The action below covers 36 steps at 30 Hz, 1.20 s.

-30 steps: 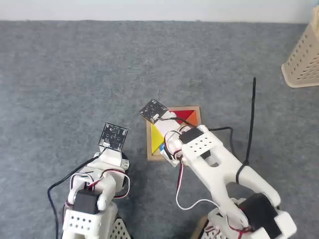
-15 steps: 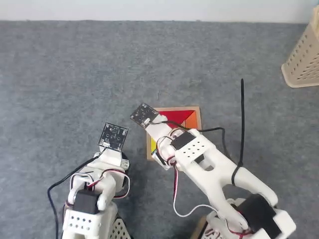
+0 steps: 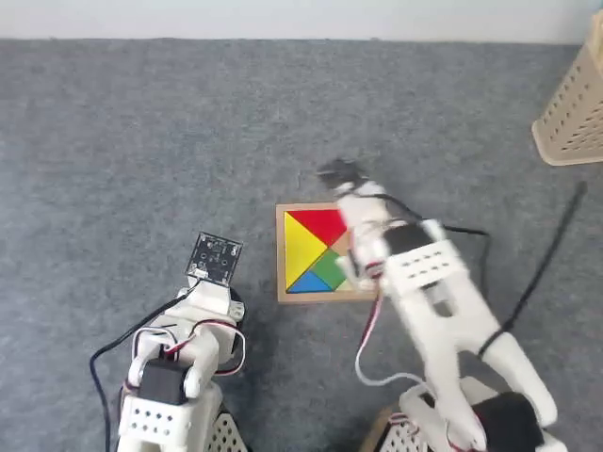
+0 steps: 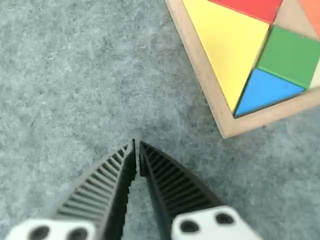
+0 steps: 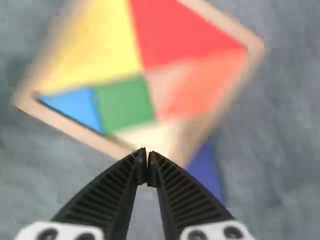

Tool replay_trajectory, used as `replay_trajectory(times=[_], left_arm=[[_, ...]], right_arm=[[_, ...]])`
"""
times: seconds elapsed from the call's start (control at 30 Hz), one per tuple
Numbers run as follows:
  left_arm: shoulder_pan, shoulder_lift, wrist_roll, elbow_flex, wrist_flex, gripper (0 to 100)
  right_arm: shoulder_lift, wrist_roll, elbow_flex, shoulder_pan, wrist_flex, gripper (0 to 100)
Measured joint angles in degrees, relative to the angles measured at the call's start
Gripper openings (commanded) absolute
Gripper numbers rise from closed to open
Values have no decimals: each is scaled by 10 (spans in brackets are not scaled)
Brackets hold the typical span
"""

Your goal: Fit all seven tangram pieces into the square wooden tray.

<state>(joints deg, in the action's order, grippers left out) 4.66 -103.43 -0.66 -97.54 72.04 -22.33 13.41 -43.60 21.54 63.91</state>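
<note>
The square wooden tray [image 3: 281, 254] lies mid-table. In it lie a red triangle [image 3: 320, 224], a yellow triangle [image 3: 301, 252], a blue triangle [image 3: 306, 282] and a green square [image 3: 330, 270]. The right arm [image 3: 424, 273] covers the tray's right side. My right gripper [image 5: 146, 155] is shut and empty, at the tray's edge [image 5: 65, 119] by a pale piece [image 5: 145, 134] and an orange one [image 5: 200, 90]. A dark blue piece [image 5: 204, 172] lies on the carpet just outside the tray. My left gripper [image 4: 136, 145] is shut on nothing, over carpet near the tray corner [image 4: 206, 75].
The table is covered with grey carpet [image 3: 141, 141]. A beige slotted basket [image 3: 575, 104] stands at the far right edge. The left arm [image 3: 184, 367] sits at the near left, and a black cable [image 3: 546, 264] trails beside the right arm.
The right arm has swung to the right across the tray, uncovering the yellow, red, blue and green pieces. The left arm has not moved.
</note>
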Motion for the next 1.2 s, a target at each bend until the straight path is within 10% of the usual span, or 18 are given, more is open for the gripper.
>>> replay_trajectory(times=[0.27,1.2], left_arm=[[0,0,0,0,0,12],[0,0,0,0,0,12]], right_arm=[[0,35,-24,-53,45,196],[151,138,-22,-98,-33,194]])
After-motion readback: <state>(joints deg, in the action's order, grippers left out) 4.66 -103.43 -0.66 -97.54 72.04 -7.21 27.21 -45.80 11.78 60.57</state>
